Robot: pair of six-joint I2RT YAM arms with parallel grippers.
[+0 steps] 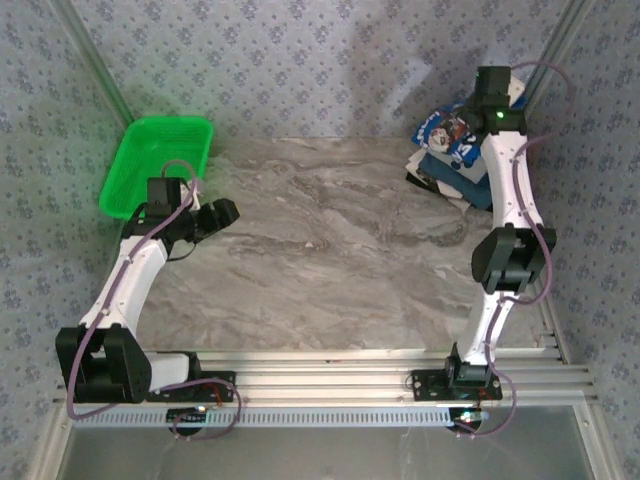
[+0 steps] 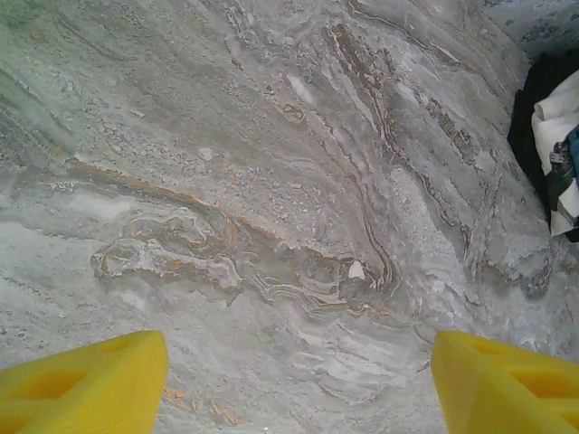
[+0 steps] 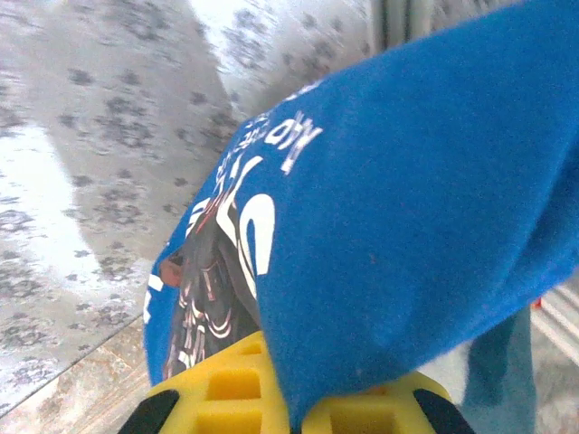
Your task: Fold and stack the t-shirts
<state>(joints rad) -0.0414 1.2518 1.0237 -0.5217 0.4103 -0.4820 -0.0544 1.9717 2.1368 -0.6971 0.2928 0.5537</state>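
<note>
Right jaws pinch the royal-blue t-shirt (image 3: pixel 416 208), draped over them at the pile (image 1: pixel 445 175) in the top view's upper right. Left jaws gape wide above bare table (image 2: pixel 271 181). This looks like the pick-up step; next, let go of the shirt at the pile.

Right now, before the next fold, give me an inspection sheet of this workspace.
Surface: grey marble-pattern table, no spills seen.
Job's things: royal-blue t-shirt draped over the right gripper; rumpled heap of t-shirts at the far right corner.
Clutter: green mesh basket at the far left corner.
Grippers: left gripper open above bare table; right gripper shut on the royal-blue t-shirt.
Cables: purple cables run along both arms, looping at the wrists.
Surroundings: patterned walls around the table; metal rails at the near edge.
</note>
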